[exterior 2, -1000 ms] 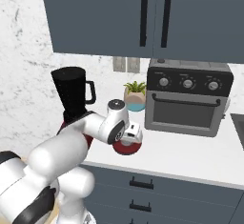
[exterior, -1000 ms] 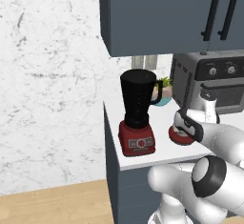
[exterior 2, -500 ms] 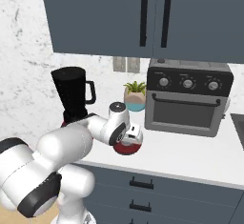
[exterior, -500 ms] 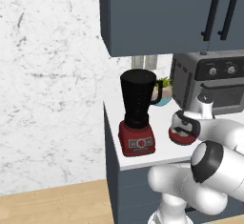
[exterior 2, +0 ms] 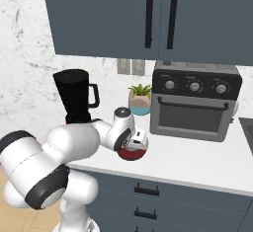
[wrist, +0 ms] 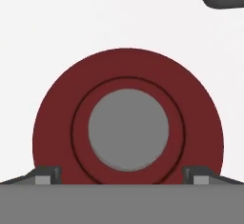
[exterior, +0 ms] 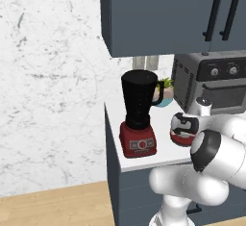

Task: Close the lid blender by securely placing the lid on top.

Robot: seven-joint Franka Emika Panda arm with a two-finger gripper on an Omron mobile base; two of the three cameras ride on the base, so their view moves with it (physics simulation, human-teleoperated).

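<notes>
Near the worktop's left edge stands the blender [exterior: 139, 117], uncovered, while to its right the lid [wrist: 127, 129] lies flat mid-worktop directly beneath the gripper [wrist: 122, 176], whose tips stand apart, straddling its grey knob [wrist: 127, 129].

We see the blender [exterior: 139, 112] with a smooth black jar of dull sheen, plastic by its look, on a glossier red base. The lid [wrist: 127, 127] is matt dark red with a flat, matt grey knob. The counter [exterior 2: 207, 158] is plain smooth white. The toaster oven [exterior 2: 195, 100] looks like dark grey brushed metal. The wall [exterior: 53, 90] at left is white, grey-veined marble. The floor [exterior: 57, 206] is pale wood
</notes>
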